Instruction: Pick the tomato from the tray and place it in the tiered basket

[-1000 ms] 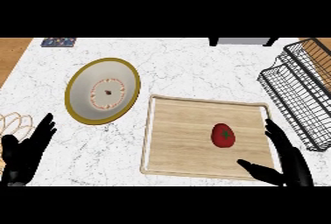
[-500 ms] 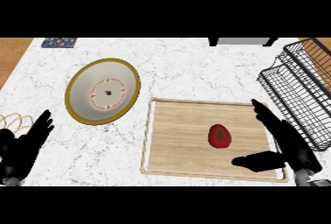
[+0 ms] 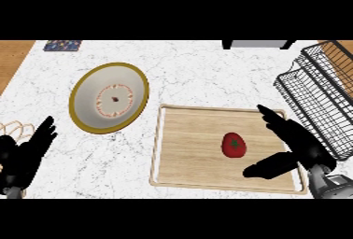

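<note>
A red tomato (image 3: 234,144) lies on the right half of a wooden tray (image 3: 189,154). My right hand (image 3: 298,144) is open just right of the tomato, fingers stretched toward the tray's far right corner and thumb (image 3: 270,165) below the tomato; it does not touch the tomato. The black wire tiered basket (image 3: 321,93) stands at the right edge, close behind that hand. My left hand (image 3: 24,156) rests open at the lower left, far from the tray.
A round plate (image 3: 109,96) with a gold rim lies left of the tray. A pale wire object (image 3: 12,130) shows at the left edge. A patterned item (image 3: 63,45) sits at the back left and a dark object (image 3: 257,44) at the back.
My right hand has moved forward and to the left over the tray's right side, its thumb now below the tomato. The tomato and left hand have barely shifted.
</note>
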